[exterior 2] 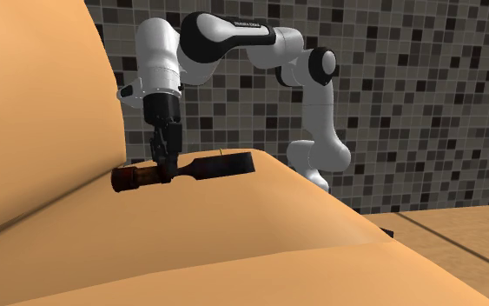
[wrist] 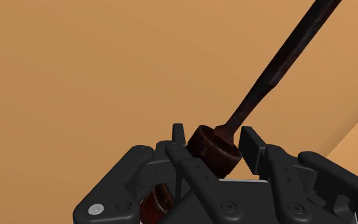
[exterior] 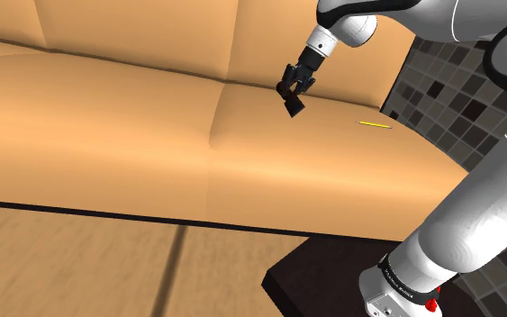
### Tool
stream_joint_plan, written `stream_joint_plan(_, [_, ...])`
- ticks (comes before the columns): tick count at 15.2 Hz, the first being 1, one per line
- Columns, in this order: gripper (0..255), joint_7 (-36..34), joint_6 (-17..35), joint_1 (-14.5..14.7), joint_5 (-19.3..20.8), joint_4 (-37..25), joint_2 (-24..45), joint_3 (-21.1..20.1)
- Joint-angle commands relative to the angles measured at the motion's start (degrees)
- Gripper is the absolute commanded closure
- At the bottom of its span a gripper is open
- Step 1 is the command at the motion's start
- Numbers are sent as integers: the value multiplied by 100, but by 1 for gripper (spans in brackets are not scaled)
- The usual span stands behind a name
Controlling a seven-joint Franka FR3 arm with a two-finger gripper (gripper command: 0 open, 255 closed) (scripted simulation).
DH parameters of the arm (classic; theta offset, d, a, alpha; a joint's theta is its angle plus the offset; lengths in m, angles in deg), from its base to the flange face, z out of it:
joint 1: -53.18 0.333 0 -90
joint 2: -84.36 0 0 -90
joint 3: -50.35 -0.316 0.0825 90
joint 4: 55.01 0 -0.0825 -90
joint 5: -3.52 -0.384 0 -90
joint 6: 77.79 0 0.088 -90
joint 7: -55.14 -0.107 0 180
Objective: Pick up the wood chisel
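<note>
Where the shoulder view looks down, my pincer [exterior: 292, 93]: clamped on the wood chisel [exterior: 294, 109], a short dark stub under my fingers, near where the backrest of the tan sofa [exterior: 107, 126] meets its seat.
Shoulder view, yellow stick [exterior: 375, 125]: flat on the seat cushion, toward that view's right, well apart from my pincer.
Second exterior view, my pincer [exterior 2: 162, 167]: pointing straight down, gripping the tool near the handle's end.
Second exterior view, wood chisel [exterior 2: 216, 165]: level, brown handle toward that view's left, dark blade toward its right, tiled wall [exterior 2: 407, 104] behind.
Wrist view, my fingers [wrist: 180, 141]: pressing the rusty-brown handle from both sides.
Wrist view, wood chisel [wrist: 276, 73]: dark shank running away from my pincer [wrist: 214, 145] over the tan cushion.
</note>
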Motion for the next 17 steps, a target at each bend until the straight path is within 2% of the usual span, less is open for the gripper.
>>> stream_joint_plan(1, [255, 0, -4, 1, 2, 10, 5, -1])
stream_joint_plan(4, [255, 8, 0, -2, 0, 7, 15, 2])
stream_joint_plan(17, [255, -294, -937, -33, 83, -977, 18, 28])
